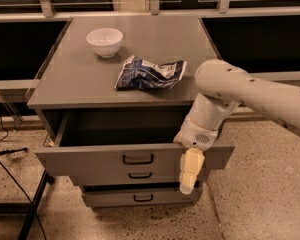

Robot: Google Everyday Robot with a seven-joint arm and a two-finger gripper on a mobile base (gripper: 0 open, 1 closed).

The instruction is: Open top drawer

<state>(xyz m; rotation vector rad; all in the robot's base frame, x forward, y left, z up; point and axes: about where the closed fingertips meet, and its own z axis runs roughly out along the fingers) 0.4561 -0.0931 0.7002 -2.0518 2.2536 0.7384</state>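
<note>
The top drawer (90,160) is a grey drawer with a small black bar handle (138,159) at its centre. It stands pulled out from the grey cabinet (80,84), and its dark inside shows. My gripper (190,174) hangs in front of the drawer's right part, to the right of the handle, pointing down. One pale finger (189,171) shows against the front panel. The white arm (250,94) reaches in from the right.
A white bowl (105,41) and a crumpled blue chip bag (150,73) lie on the cabinet top. Two lower drawers (140,186) with black handles sit beneath. Black cables and a stand leg (30,209) are on the floor at left. Speckled floor lies to the right.
</note>
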